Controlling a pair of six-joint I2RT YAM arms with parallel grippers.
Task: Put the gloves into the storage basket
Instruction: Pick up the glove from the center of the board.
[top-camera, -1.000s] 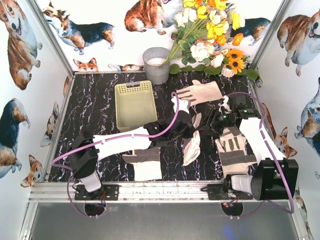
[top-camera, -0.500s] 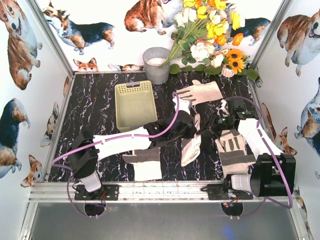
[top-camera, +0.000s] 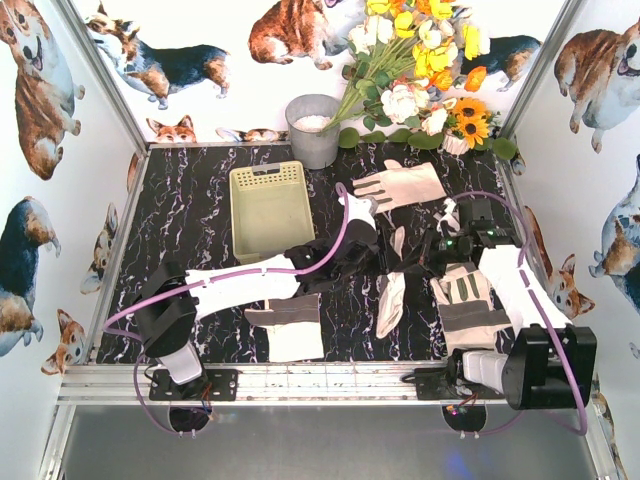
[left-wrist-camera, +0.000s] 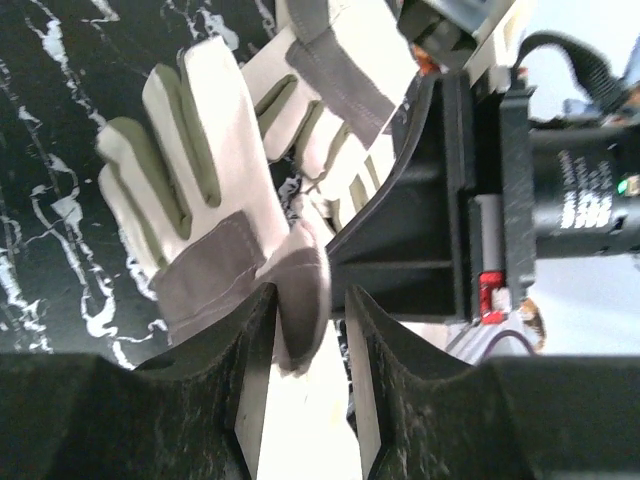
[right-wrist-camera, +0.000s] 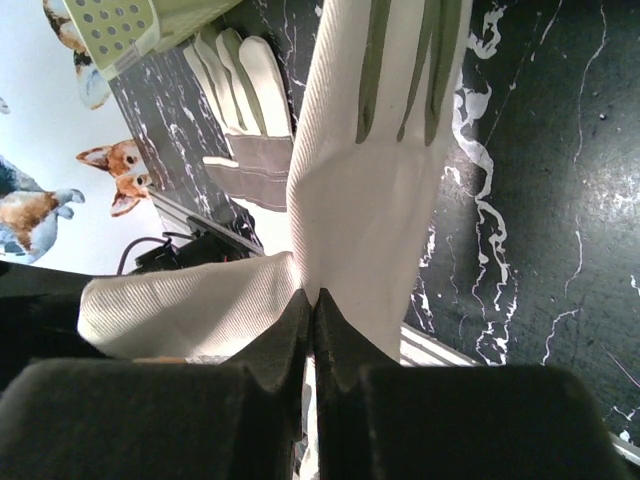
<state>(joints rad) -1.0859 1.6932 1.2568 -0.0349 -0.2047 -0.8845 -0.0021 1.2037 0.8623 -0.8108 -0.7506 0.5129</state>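
A cream-white glove (top-camera: 389, 300) with grey patches hangs over the middle of the table between both grippers. My right gripper (right-wrist-camera: 315, 298) (top-camera: 410, 262) is shut on its white fabric (right-wrist-camera: 370, 150). My left gripper (left-wrist-camera: 305, 315) (top-camera: 375, 262) stands open; the same glove's grey cuff edge (left-wrist-camera: 295, 290) rests against one finger with a gap to the other. Other gloves (top-camera: 468, 305) lie at the back right (top-camera: 400, 185), the front left (top-camera: 290, 328) (right-wrist-camera: 245, 110) and under the right arm. The pale yellow-green storage basket (top-camera: 272, 172) (right-wrist-camera: 150, 25) sits at the back left, holding nothing.
A grey metal bucket (top-camera: 313, 130) and a bunch of artificial flowers (top-camera: 420, 70) stand along the back wall. Printed side walls close in the table on the left and right. The right gripper's black body (left-wrist-camera: 470, 200) is directly in front of the left gripper.
The right gripper has closed onto the hanging glove. The left gripper, shut on it before, has opened its jaws. The glove's lower end has swung slightly right.
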